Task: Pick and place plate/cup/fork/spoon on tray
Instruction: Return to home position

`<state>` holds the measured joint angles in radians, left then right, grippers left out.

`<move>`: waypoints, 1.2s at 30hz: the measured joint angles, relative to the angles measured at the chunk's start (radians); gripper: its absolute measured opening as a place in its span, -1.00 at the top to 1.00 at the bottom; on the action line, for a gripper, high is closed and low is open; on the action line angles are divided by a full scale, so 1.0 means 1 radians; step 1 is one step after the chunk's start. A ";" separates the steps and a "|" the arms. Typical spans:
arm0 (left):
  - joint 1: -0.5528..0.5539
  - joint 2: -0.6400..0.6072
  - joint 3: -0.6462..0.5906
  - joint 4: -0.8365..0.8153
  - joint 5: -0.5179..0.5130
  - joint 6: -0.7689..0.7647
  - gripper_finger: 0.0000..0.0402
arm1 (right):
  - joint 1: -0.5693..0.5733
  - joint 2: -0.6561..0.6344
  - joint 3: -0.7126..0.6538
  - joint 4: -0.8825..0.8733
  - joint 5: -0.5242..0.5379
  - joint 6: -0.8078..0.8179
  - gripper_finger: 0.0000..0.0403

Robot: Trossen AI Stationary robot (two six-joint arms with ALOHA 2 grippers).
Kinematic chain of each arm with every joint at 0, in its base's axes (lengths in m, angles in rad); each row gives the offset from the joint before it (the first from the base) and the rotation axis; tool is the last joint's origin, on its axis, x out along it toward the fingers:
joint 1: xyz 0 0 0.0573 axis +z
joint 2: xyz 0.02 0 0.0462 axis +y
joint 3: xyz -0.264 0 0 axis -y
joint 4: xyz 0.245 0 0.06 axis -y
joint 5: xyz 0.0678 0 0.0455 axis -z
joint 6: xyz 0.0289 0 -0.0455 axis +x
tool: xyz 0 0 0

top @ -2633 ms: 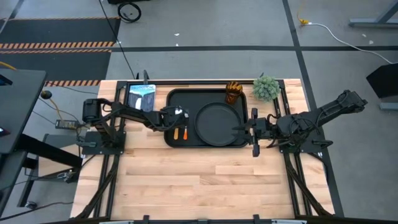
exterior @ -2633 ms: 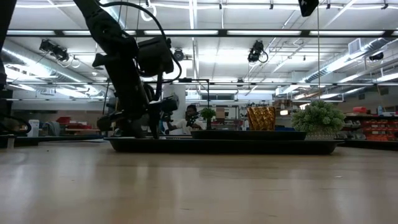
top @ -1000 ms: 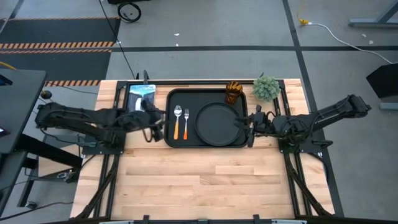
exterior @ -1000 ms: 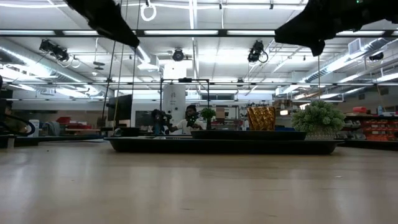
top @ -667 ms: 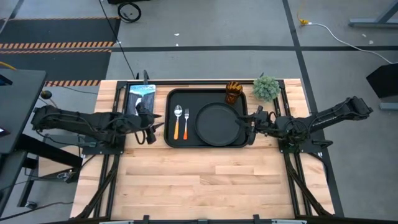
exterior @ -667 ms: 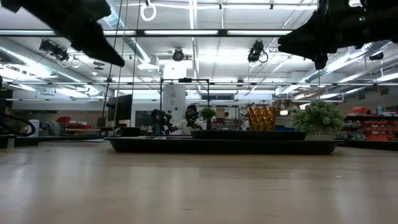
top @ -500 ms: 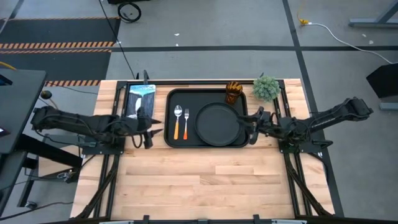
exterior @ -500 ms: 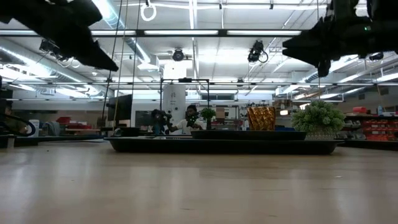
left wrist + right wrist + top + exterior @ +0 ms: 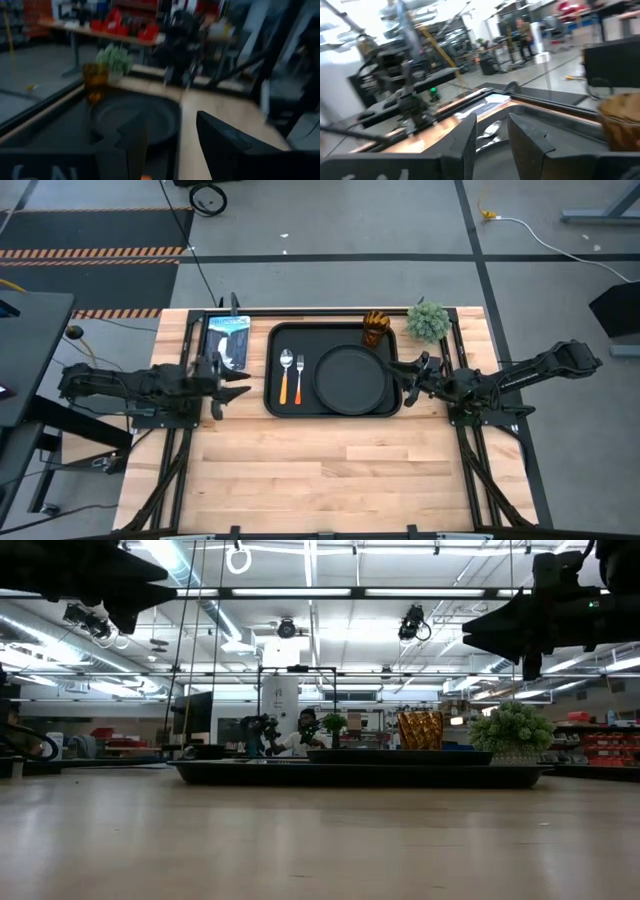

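Observation:
The black tray (image 9: 272, 405) lies at the table's far middle. On it are the round black plate (image 9: 352, 377), the amber cup (image 9: 375, 328) at its far right corner, the orange-handled spoon (image 9: 285, 380) and the fork (image 9: 299, 375) side by side at its left. My left gripper (image 9: 228, 383) is open and empty, above the table left of the tray. My right gripper (image 9: 412, 372) is open and empty, over the tray's right edge. The left wrist view shows the plate (image 9: 135, 117) and the cup (image 9: 95, 80) ahead of the fingers.
A small green potted plant (image 9: 428, 322) stands at the far right beside the tray. A blue-and-white pack (image 9: 227, 338) lies at the far left. Bare wood (image 9: 330, 470) stretches across the near half of the table. A person shows far behind in the low view (image 9: 303, 730).
My left gripper has drawn back from the tray toward the table's left edge. My right gripper has moved a little toward the right edge, off the plate. The spoon, fork, plate and cup stay where they were on the tray.

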<state>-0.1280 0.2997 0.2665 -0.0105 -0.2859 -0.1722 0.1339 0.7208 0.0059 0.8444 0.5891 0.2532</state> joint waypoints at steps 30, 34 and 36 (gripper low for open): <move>-0.001 -0.276 -0.258 0.262 0.350 -0.054 0.15 | 0.000 0.001 0.000 -0.001 0.042 0.006 0.42; -0.001 -0.275 -0.258 0.196 0.378 0.000 0.21 | 0.000 0.000 0.000 -0.001 0.042 0.006 0.42; 0.000 -0.274 -0.258 0.152 0.377 0.006 0.24 | 0.000 0.001 0.000 -0.001 0.042 0.006 0.42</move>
<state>-0.1281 0.0261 0.0086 0.1414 0.0915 -0.1658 0.1337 0.7214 0.0059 0.8433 0.6308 0.2594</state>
